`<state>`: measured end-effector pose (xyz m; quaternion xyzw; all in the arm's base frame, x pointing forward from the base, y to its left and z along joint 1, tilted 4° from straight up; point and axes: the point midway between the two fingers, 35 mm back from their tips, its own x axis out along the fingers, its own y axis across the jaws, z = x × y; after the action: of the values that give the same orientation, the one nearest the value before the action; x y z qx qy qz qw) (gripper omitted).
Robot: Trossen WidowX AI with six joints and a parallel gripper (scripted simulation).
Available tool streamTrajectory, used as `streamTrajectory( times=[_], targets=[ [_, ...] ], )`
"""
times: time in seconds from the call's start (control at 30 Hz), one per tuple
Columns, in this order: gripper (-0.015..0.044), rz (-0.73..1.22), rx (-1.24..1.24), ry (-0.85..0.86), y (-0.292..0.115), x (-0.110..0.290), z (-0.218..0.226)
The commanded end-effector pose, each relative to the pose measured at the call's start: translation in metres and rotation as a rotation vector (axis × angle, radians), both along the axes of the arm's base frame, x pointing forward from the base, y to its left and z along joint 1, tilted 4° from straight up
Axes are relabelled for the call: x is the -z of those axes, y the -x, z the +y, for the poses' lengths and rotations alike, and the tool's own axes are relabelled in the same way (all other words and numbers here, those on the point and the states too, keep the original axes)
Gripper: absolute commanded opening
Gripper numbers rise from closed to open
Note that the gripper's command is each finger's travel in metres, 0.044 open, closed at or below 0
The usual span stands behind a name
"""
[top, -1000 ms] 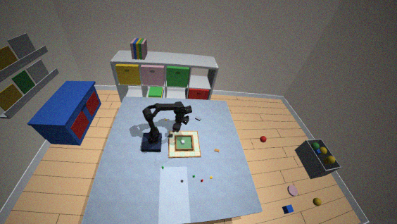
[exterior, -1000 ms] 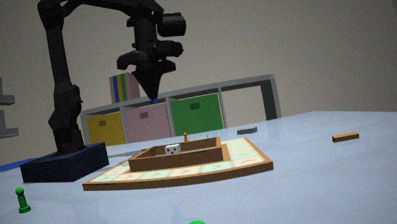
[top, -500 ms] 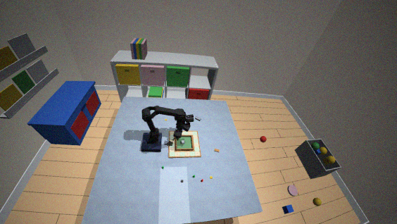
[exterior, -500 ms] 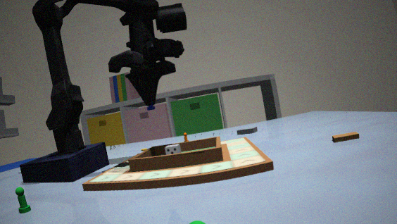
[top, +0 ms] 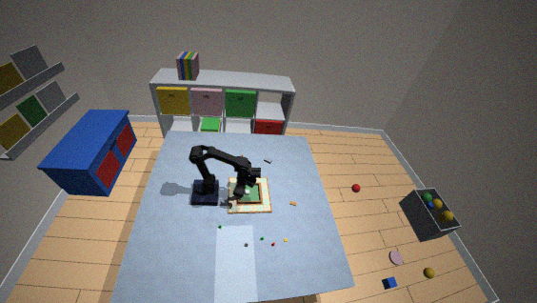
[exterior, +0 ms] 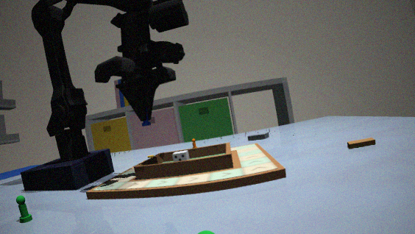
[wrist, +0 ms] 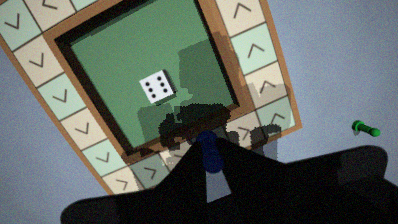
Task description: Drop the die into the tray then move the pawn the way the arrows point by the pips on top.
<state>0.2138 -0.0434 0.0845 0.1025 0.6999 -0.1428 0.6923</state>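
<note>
The board [top: 248,208] [exterior: 221,176] [wrist: 255,50] has a ring of arrow squares around a brown-walled green tray [exterior: 184,169] [wrist: 125,50]. The white die [top: 247,191] [exterior: 180,155] [wrist: 157,87] rests in the tray with six pips on top. My gripper [top: 236,192] [exterior: 145,117] [wrist: 208,145] is shut on the blue pawn [exterior: 146,122] [wrist: 211,155]. It holds the pawn well above the board, over the ring squares on one side of the tray.
A green pawn [exterior: 23,210] [wrist: 366,129] stands on the table off the board. An orange pawn [exterior: 193,143] stands behind the tray. A brown block [top: 293,203] [exterior: 360,143] and a grey block [top: 268,161] [exterior: 257,137] lie on the table. The arm's base [exterior: 66,173] is beside the board.
</note>
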Motion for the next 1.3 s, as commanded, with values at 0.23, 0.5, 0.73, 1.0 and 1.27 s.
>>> streamTrajectory(
  times=[0.23,0.5,0.73,1.0,1.27],
  targets=[
    [0.0,0.001,-0.002,0.009,0.021,0.011,-0.038],
    [0.0,0.004,-0.001,0.014,0.039,0.019,-0.062],
    [0.0,0.009,0.0,0.018,0.058,0.026,-0.08],
    [0.0,0.01,0.0,0.019,0.062,0.038,-0.084],
    [0.0,0.01,0.0,0.019,0.063,0.062,-0.086]
  ],
)
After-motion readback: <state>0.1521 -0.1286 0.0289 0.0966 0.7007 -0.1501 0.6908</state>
